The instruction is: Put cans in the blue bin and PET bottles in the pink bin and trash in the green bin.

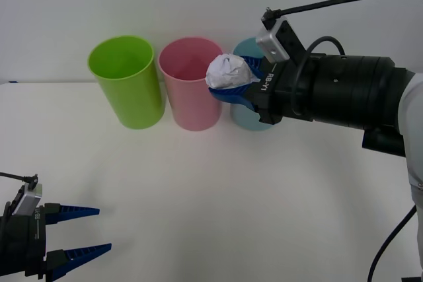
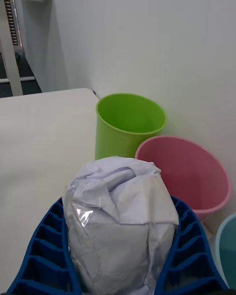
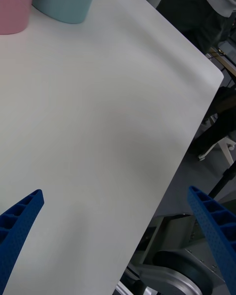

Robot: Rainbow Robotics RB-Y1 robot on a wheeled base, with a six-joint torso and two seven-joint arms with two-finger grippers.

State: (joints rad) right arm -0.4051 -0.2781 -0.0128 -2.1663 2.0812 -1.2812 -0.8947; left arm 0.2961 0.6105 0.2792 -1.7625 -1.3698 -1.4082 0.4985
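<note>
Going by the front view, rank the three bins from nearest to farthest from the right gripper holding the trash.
The right gripper is shut on the trash.
1. The blue bin, directly behind and below the gripper, mostly hidden by it.
2. The pink bin, middle of the row, just left of the trash.
3. The green bin, at the row's far left end.

Bright, even light; soft shadows.

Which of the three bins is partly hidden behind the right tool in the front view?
The blue bin, at the right end of the row. The right tool, holding the trash, covers much of it; the pink bin and green bin show almost fully.
</note>
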